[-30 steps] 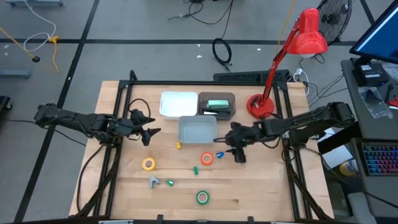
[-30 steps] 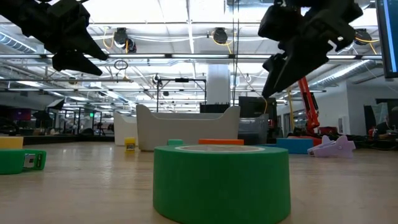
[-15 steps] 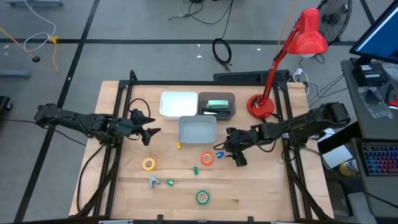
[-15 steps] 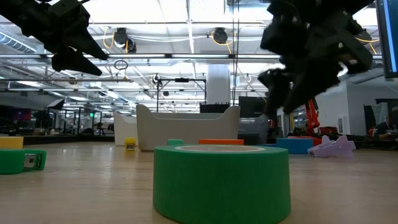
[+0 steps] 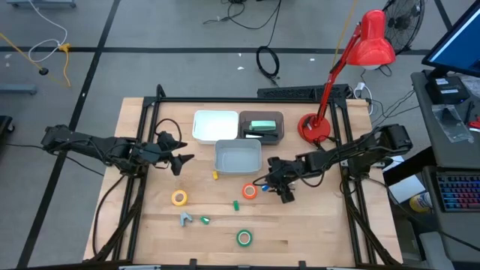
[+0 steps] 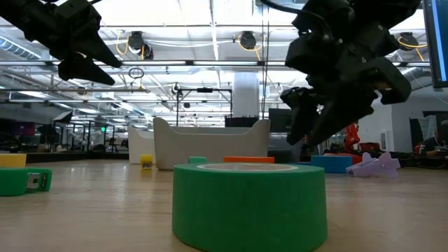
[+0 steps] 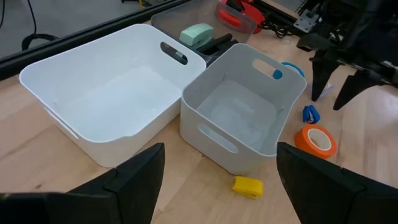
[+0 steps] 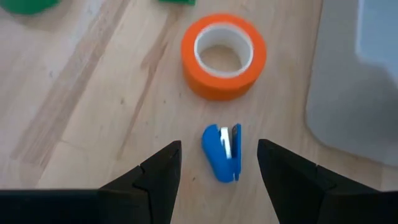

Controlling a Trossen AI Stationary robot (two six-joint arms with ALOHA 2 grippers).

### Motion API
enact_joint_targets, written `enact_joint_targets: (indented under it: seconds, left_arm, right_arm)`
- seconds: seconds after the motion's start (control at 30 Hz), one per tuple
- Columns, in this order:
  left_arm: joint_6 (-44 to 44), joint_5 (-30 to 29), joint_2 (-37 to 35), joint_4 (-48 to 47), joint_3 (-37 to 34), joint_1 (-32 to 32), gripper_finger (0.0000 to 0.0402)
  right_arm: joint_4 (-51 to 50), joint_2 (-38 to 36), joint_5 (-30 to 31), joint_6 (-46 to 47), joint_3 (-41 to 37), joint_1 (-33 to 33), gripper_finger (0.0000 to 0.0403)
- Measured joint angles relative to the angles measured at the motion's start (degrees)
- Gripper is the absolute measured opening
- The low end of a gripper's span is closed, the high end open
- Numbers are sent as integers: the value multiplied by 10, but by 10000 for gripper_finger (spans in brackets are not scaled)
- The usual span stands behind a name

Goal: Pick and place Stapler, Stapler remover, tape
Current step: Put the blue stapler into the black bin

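Observation:
My right gripper (image 5: pixel 276 189) hangs open just above the table. In its wrist view its fingers stand on either side of a small blue clip-shaped piece (image 8: pixel 222 152) without touching it. The orange-red tape roll (image 8: pixel 224 56) lies flat just beyond, also seen in the high view as the orange-red roll (image 5: pixel 249 191). The yellow roll (image 5: pixel 178 198) and the green roll (image 5: pixel 244 238) lie flat nearer the near edge. The blue roll (image 7: pixel 287 68) shows behind the grey bin. A pale grey stapler remover (image 5: pixel 185 218) lies near the yellow roll. A green stapler (image 5: pixel 262 126) sits in the dark bin. My left gripper (image 5: pixel 182 160) waits open, raised at the left.
A white bin (image 5: pixel 214 125), a dark bin (image 5: pixel 279 136) and a grey bin (image 5: pixel 238 156) stand at the table's far middle. A red desk lamp (image 5: pixel 315 127) stands at far right. Small yellow (image 5: pixel 215 175) and green bits (image 5: pixel 235 204) lie among the rolls.
My right gripper has moved down and a little toward the table's left and near edge, closing in over the small blue piece beside the orange-red roll. It has stayed open. Nothing on the table has shifted.

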Motion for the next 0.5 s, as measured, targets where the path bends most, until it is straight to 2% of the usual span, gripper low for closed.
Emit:
enact_joint_targets:
  seconds: [0.23, 0.5]
  left_arm:
    - [0, 0, 0, 0, 0, 0, 308]
    - [0, -1, 0, 0, 0, 0, 308]
  right_arm:
    - [-1, 4, -1, -3, 0, -1, 203]
    - [16, 55, -15, -14, 0, -1, 203]
